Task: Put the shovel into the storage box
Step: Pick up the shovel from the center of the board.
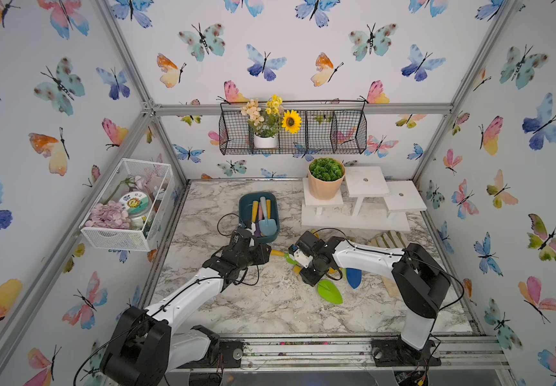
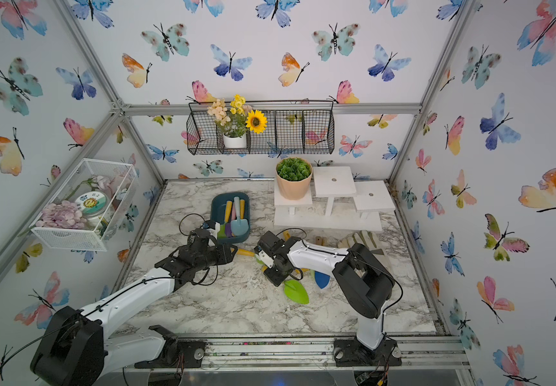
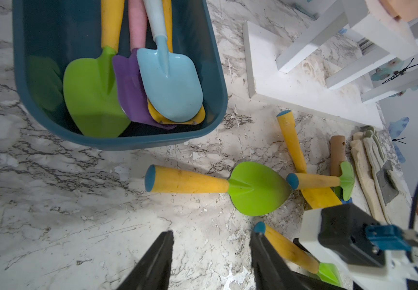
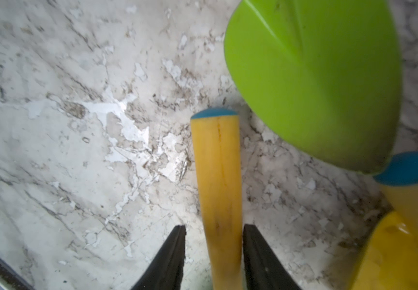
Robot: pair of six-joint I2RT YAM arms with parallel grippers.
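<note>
Butterfly walls (image 1: 286,33), marble tabletop (image 1: 270,310), storage box (image 1: 246,207)

Glossy plastic storage box (image 3: 214,70); scuffed marble-look tabletop (image 3: 52,200).

The shovel (image 4: 218,175), with a yellow tapered handle, a blue end cap and a bright green blade (image 1: 330,291), lies on the marble worktop (image 1: 270,310) with its handle between my right fingers (image 4: 167,256). The dark teal plastic storage box (image 1: 242,210), rectangular with rounded corners, sits upright farther back, apart from it, holding other coloured shovels (image 3: 167,82).
</note>
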